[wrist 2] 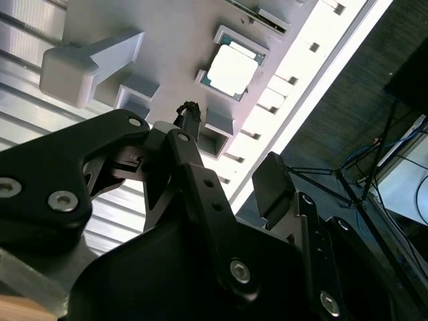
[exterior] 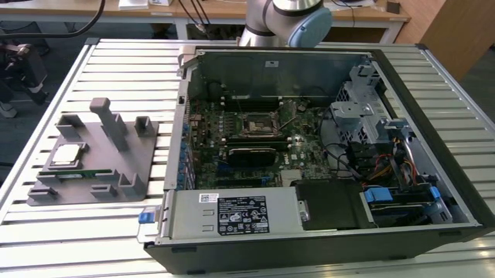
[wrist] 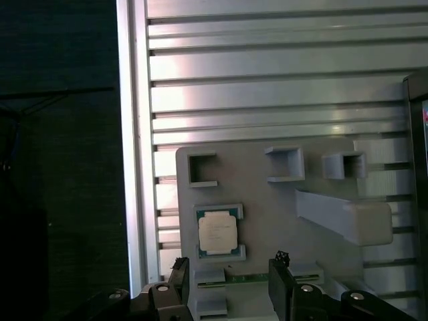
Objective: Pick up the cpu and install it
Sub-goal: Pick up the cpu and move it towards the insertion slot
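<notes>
Hovering over grey plastic fixture tray (wrist: pixel 267 207) on slatted metal surface (wrist: pixel 267 100): black two-fingered end effector (wrist: pixel 229 284), jaws part open, nothing held. Small flat square silver-topped cpu (wrist: pixel 217 233) seated in tray recess just ahead of fingertips, untouched. Pick-up not yet done, install not yet done. Black square metal-framed socket (exterior: pixel 255 124) well apart from end effector.

Slatted metal table (exterior: pixel 77 243), wooden desk (exterior: pixel 232 8) behind

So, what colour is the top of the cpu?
Silver; the cpu shows it best in the first wrist view.
</notes>
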`<state>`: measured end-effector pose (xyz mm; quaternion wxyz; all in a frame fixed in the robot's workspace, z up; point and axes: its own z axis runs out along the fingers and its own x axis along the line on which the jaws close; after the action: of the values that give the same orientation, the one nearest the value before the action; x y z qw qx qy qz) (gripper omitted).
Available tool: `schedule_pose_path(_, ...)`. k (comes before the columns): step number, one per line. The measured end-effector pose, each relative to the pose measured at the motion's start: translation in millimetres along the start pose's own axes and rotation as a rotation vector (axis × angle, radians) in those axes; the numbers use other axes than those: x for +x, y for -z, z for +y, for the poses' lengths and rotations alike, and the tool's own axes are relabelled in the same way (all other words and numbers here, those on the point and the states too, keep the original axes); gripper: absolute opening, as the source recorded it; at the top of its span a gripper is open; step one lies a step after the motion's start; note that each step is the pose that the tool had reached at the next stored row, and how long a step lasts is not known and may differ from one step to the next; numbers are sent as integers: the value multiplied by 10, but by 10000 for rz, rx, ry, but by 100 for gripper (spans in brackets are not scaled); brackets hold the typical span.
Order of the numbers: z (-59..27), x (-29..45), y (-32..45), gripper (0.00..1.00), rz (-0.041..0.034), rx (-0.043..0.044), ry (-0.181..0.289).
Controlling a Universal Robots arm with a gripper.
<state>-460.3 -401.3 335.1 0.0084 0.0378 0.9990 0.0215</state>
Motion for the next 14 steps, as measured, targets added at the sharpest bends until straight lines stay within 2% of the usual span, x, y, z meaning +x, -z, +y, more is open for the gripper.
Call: schedule_pose_path(14, -3, 1, -69, 59, -1, -1, 0)
